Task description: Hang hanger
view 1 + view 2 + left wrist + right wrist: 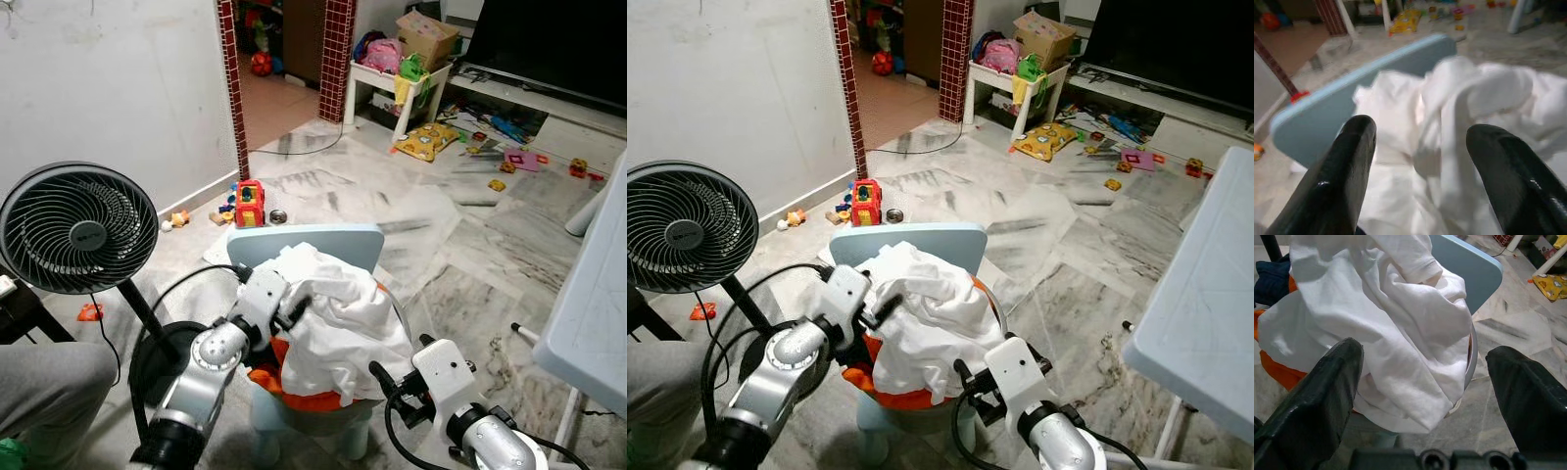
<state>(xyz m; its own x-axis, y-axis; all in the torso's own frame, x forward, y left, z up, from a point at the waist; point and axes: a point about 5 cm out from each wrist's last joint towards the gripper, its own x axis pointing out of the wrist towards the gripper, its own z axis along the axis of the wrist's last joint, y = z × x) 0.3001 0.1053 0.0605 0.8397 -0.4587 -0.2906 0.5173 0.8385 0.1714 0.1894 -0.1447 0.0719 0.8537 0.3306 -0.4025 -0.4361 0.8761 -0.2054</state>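
Note:
A crumpled white garment (338, 318) lies heaped on a light blue chair (323, 243), over an orange cloth (304, 397). A grey curved rim (1473, 354) shows beside the pile. No hanger can be made out. My left gripper (299, 305) is at the pile's left side, open, its fingers (1347, 171) just short of the white cloth (1464, 122). My right gripper (397, 364) is low at the pile's front right, open wide, with the garment (1396, 328) ahead of its fingers (1322, 401) and nothing between them.
A black standing fan (78, 227) is at the left, its cable on the floor. A person's grey-clad knee (44, 387) is at the bottom left. A white table edge (593, 304) juts in on the right. Toys (249, 204) litter the marble floor beyond.

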